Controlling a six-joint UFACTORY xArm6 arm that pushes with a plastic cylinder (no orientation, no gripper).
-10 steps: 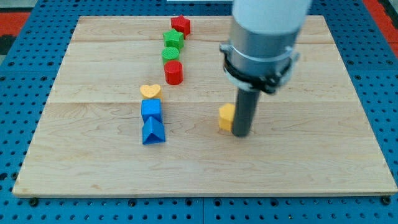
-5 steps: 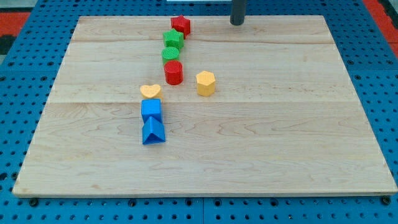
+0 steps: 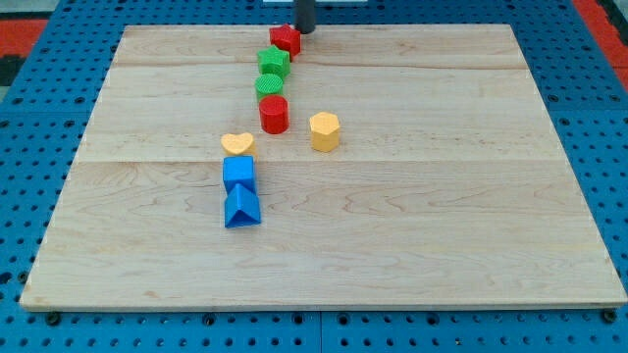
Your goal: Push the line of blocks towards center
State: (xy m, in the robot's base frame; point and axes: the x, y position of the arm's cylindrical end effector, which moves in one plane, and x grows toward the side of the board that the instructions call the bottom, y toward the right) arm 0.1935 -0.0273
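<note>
A line of blocks runs down the board's upper left-centre: a red star-like block (image 3: 286, 38) at the top, a green block (image 3: 274, 62), a green cylinder (image 3: 269, 85), a red cylinder (image 3: 274, 114). Below come a yellow heart (image 3: 236, 143), a blue cube (image 3: 238, 174) and a blue triangular block (image 3: 241, 208). A yellow hexagonal block (image 3: 324, 130) sits just right of the red cylinder. My tip (image 3: 305, 30) is at the view's top edge, just right of the red star-like block, close to it.
The wooden board (image 3: 442, 216) lies on a blue perforated table (image 3: 608, 147). The board's far edge is right behind my tip.
The rod left the yellow hexagonal block, which now sits up and left of where it was, beside the red cylinder. My tip went to the top edge, then moved left to beside the red star-like block.
</note>
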